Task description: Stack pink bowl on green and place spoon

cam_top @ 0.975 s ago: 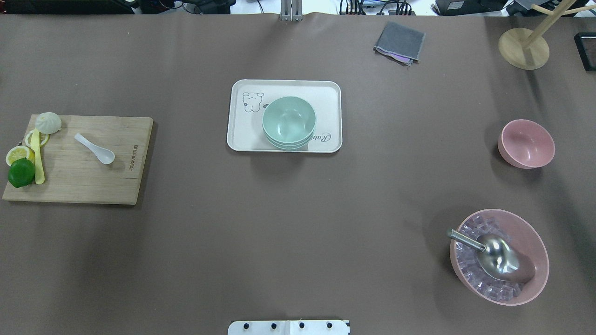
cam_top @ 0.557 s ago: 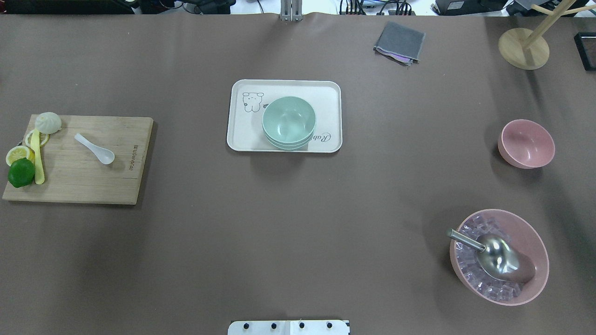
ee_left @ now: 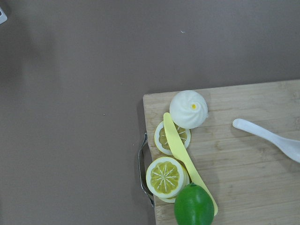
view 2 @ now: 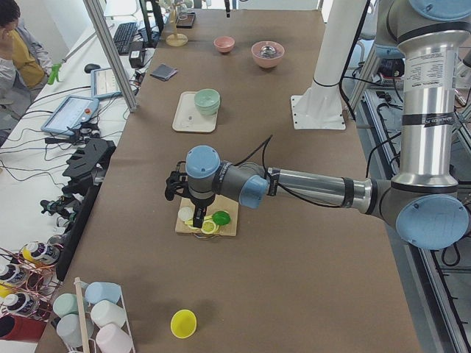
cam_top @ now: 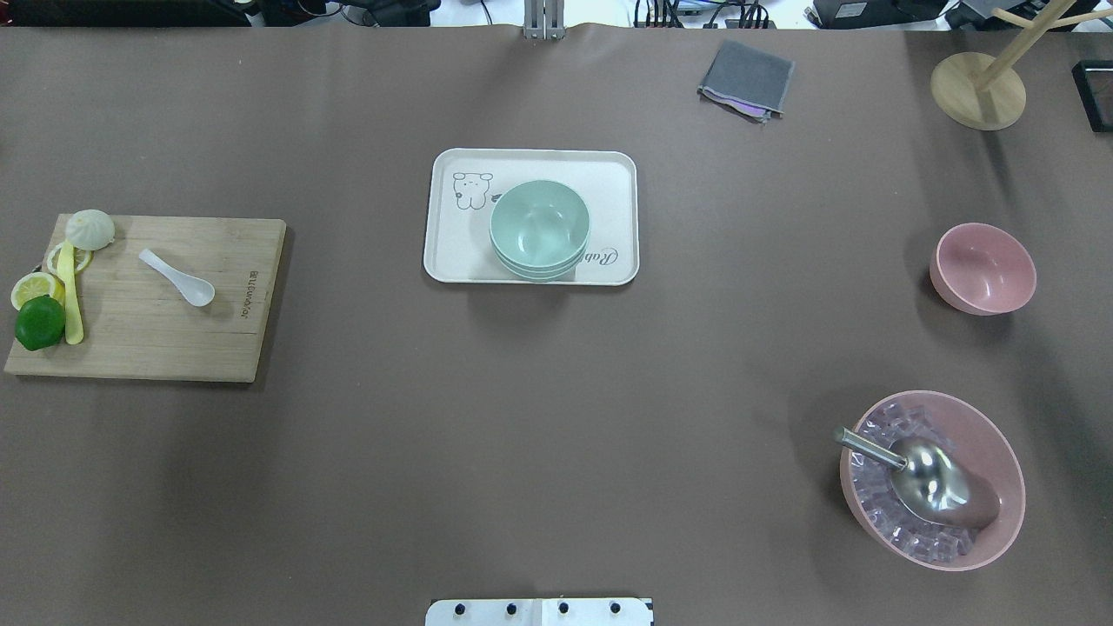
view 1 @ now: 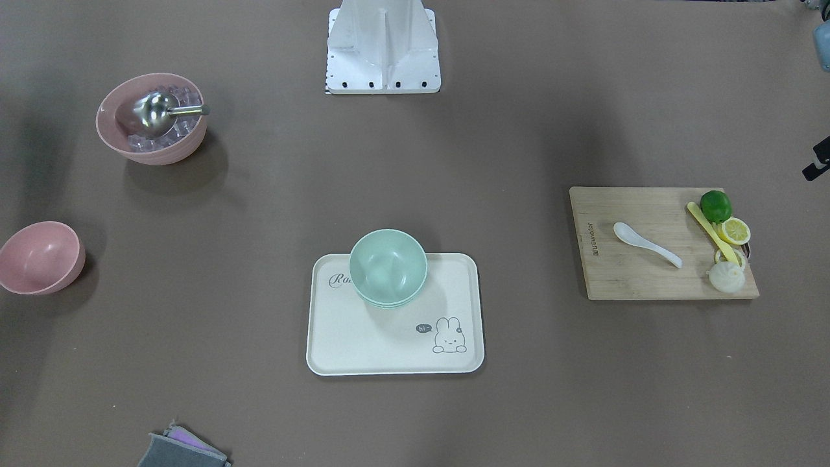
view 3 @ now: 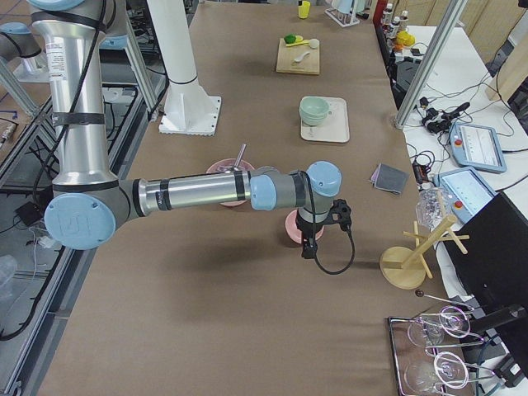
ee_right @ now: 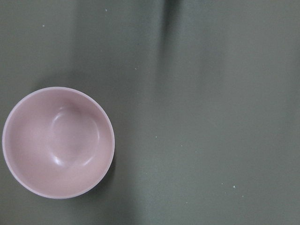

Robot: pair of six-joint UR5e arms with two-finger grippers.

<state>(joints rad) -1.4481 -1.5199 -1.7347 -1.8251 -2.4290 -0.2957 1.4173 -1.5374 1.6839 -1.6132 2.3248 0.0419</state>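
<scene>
A small pink bowl (cam_top: pixel 983 268) stands empty on the table at the right; it fills the lower left of the right wrist view (ee_right: pixel 58 142). Stacked green bowls (cam_top: pixel 540 228) sit on a white tray (cam_top: pixel 452 252) at the centre. A white spoon (cam_top: pixel 177 277) lies on a wooden cutting board (cam_top: pixel 156 339) at the left and shows in the left wrist view (ee_left: pixel 269 138). My left gripper (view 2: pixel 193 212) hangs over the board's outer end. My right gripper (view 3: pixel 312 243) hangs beside the pink bowl. Both show only in side views, and they are open.
A large pink bowl (cam_top: pixel 932 480) with ice cubes and a metal scoop stands at the near right. A lime (cam_top: pixel 40 322), lemon slices, a bun and a yellow knife lie on the board. A grey cloth (cam_top: pixel 747 78) and a wooden stand (cam_top: pixel 977 90) are at the far right.
</scene>
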